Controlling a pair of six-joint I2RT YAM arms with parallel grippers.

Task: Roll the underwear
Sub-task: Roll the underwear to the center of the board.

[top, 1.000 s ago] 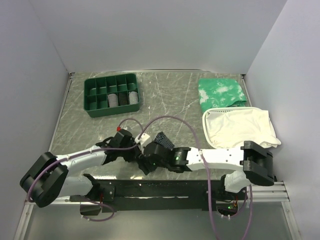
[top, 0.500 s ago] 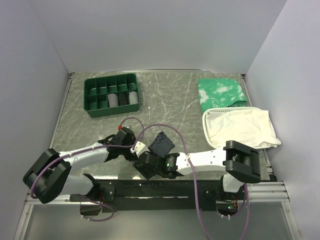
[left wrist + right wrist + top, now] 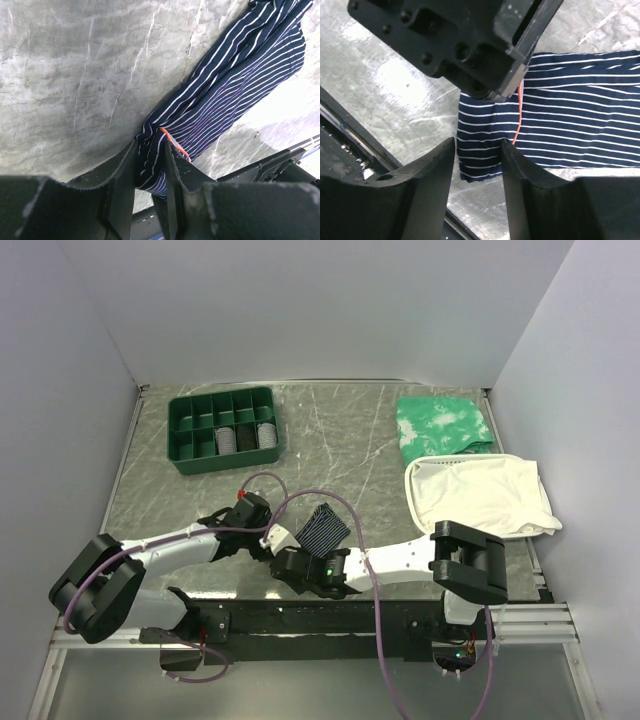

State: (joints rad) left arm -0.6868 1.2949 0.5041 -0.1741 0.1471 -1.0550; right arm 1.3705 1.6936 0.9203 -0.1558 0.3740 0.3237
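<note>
Lying on the table (image 3: 340, 440) near its front edge: striped navy underwear (image 3: 323, 525). Pinched at bunched end by left pincer (image 3: 150, 150); straddled at flat corner by right pincer (image 3: 477, 150), spread, not squeezing.

Navy underwear (image 3: 322, 526) with white pinstripes and orange stitching; green tray (image 3: 225, 462); green-and-white mottled cloth (image 3: 440, 425); white cloth (image 3: 475, 495); grey veined table (image 3: 330, 430).

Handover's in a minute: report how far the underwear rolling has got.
Done: the fold into a strip and the first turn of the near end. The underwear lies mostly flat on the table, with the first turn of the roll visible by the grippers. In hand: the left gripper pinches one bunched end, and the right gripper has open jaws on either side of a nearby corner. Left: the rest of the roll.
</note>
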